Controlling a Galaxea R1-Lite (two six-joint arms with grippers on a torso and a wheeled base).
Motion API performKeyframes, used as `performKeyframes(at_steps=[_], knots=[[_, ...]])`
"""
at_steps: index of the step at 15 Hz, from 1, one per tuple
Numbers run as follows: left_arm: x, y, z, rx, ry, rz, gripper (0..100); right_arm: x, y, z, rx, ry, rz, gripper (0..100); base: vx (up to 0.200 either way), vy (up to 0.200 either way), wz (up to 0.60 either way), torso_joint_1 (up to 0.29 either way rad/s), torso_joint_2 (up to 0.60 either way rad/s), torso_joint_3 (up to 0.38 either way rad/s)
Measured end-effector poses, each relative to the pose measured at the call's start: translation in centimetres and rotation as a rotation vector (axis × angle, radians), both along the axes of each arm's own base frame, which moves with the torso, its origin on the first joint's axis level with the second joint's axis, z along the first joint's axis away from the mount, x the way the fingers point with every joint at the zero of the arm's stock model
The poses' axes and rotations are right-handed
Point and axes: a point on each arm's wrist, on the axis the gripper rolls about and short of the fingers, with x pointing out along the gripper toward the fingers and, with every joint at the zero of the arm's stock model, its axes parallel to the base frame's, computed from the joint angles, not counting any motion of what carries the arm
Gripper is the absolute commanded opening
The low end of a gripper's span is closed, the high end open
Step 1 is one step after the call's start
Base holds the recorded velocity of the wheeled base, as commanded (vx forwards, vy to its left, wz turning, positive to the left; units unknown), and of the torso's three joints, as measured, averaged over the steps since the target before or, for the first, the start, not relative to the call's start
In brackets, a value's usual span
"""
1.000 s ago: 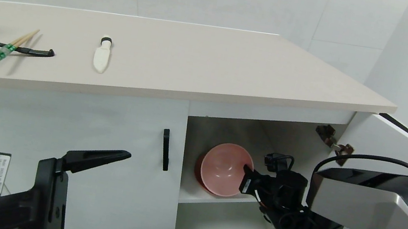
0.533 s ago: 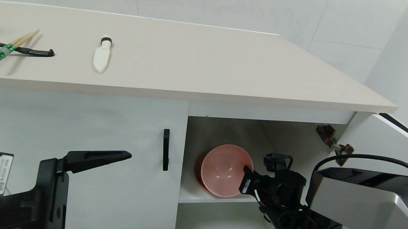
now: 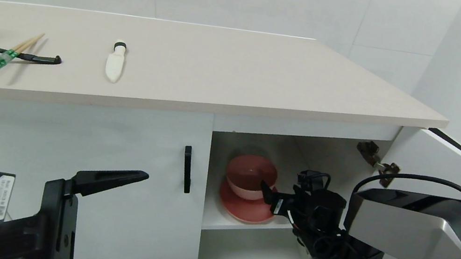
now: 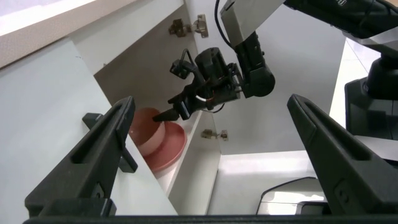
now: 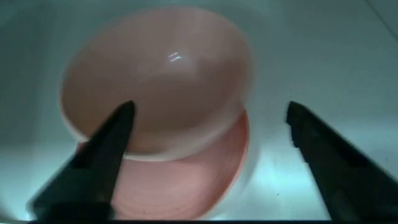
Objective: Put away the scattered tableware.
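Item: pink bowl (image 3: 250, 175), now standing upright on the pink plate (image 3: 247, 208) on the upper shelf (image 3: 214, 221) inside the open right half of the cabinet (image 3: 140, 208). Change noted: a moment ago the bowl was tipped on its side in that same compartment, mouth facing out of the cabinet, with the right hand (image 3: 269, 193) at its rim; it has since been turned mouth-up and lowered onto the plate. Right hand: released, its two fingers spread apart inside the cabinet, over the upper shelf, close beside the bowl's near wall; whether a fingertip touches the bowl cannot be told. Left hand (image 3: 119, 224): fingers wide apart, holding nothing, low in front of the cabinet's closed left door (image 3: 80, 146), well apart from the bowl. Remaining stock on the worktop (image 3: 232, 68) that tops the cabinet, over its closed side: a pair of chopsticks (image 3: 17, 49) lying across a black utensil (image 3: 2, 53), and a white utensil (image 3: 115, 62) nearer the cabinet's middle. Assessment: the bowl-and-plate portion reads as stowed; the right hand would need to draw back out of the cabinet without nudging the stack, and the three worktop pieces appear yet to be put away.
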Motion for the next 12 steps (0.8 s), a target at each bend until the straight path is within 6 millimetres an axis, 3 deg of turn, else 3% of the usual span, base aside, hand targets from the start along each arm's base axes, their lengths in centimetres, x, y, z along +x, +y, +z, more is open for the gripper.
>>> performKeyframes(at_steps=[4,7,9,12], knots=[[0.1,-0.1,-0.1,0.004,0.006,0.001,100,-0.4,0.0,0.3,-0.067,-0.018,0.0,100,0.0,0.0,0.0,0.0,0.0,0.0],[0.1,-0.1,-0.2,0.007,0.01,0.0,100,-1.8,0.1,1.5,-0.081,-0.014,-0.011,100,0.0,0.0,0.0,0.0,0.0,0.0],[0.1,-0.1,-0.2,0.007,0.011,0.0,100,-3.6,0.2,2.8,-0.09,0.0,0.014,100,0.0,0.0,0.0,0.0,0.0,0.0],[0.2,-0.1,-0.2,0.009,0.012,0.0,100,-8.5,0.1,4.7,-0.128,0.055,0.095,100,0.0,0.0,0.0,0.0,0.0,0.0]])
